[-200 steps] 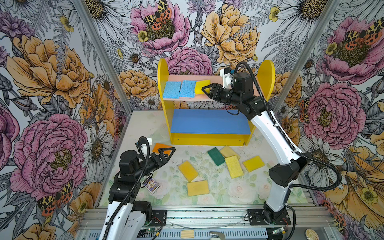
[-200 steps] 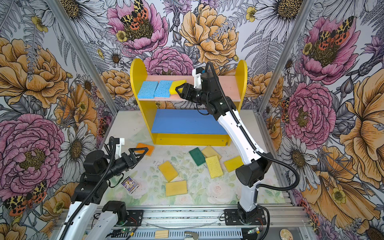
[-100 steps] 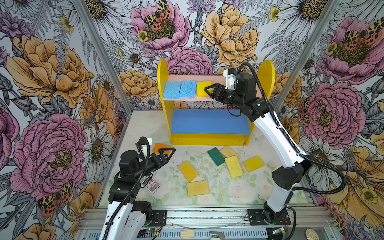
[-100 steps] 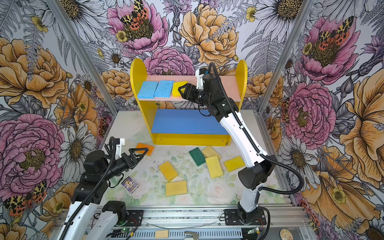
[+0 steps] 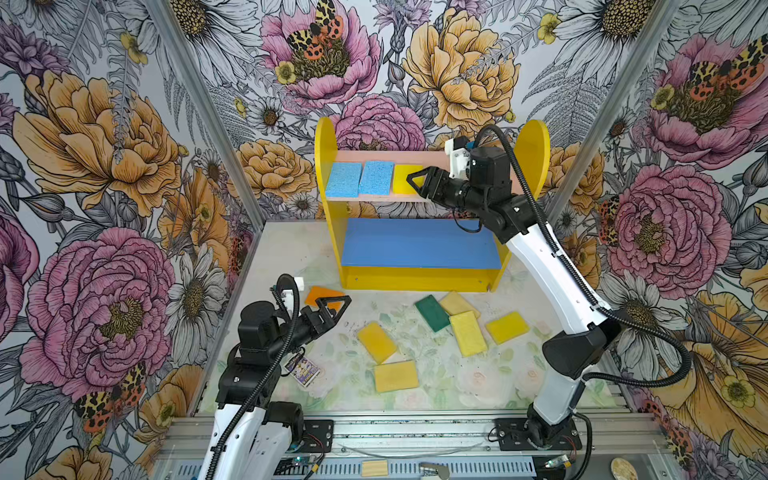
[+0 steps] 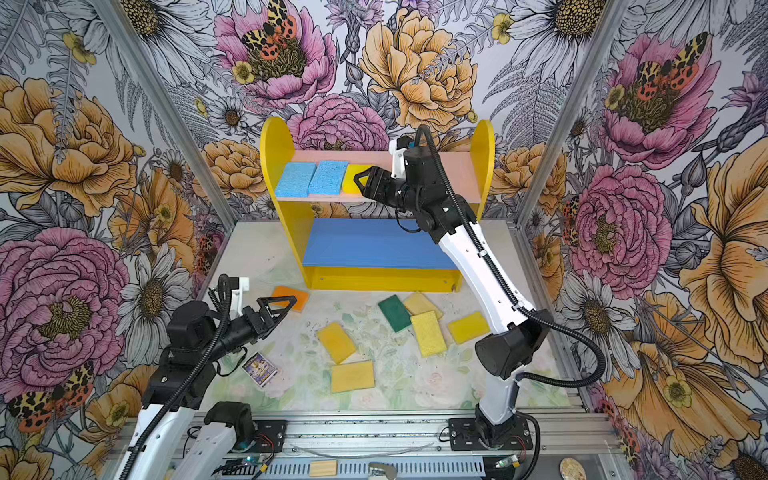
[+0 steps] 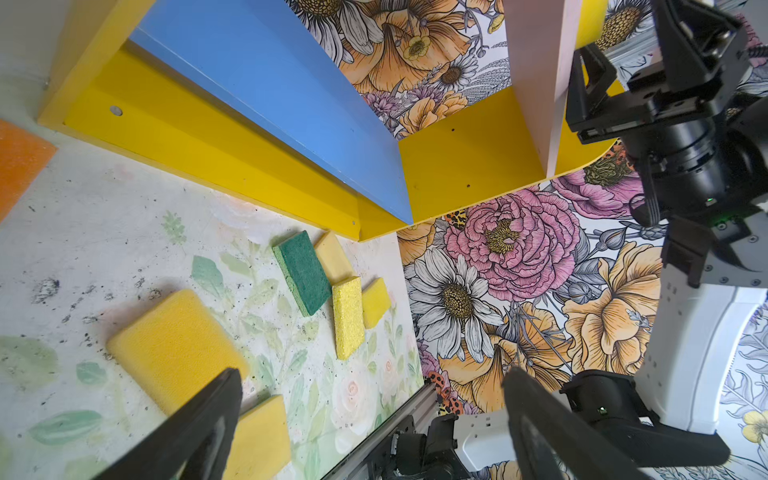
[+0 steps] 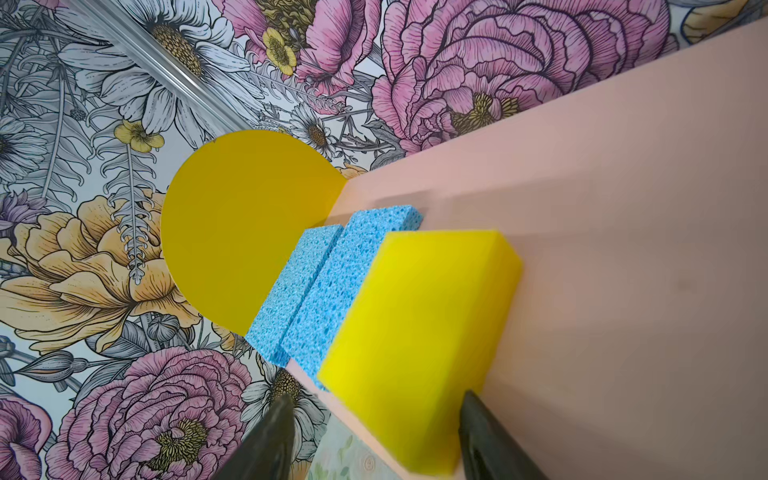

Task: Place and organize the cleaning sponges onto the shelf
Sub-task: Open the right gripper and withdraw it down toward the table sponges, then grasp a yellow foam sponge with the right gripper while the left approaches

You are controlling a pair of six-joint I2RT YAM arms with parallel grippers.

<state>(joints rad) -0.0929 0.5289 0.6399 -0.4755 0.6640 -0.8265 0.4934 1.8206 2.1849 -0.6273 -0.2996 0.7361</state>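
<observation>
On the shelf's (image 5: 325,145) pink board (image 5: 415,157) a yellow sponge (image 5: 401,178) is laid, long axis front to back, just beside two blue sponges (image 5: 343,179) at the left end; its front end is straddled by the right gripper (image 5: 411,181), jaws apart, unclamped. The left gripper (image 5: 338,307) is held wide apart, empty, near the orange sponge (image 5: 318,293); six sponges (image 5: 467,332) are scattered along the table's (image 5: 291,257) middle.

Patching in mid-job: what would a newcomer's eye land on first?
The yellow-sided two-tier wooden shelf at the back, its pink board holding two light blue porous sponges and a yellow foam sponge. The right gripper stands open around that yellow one. Seven more sponges lie scattered on the table in front.
</observation>
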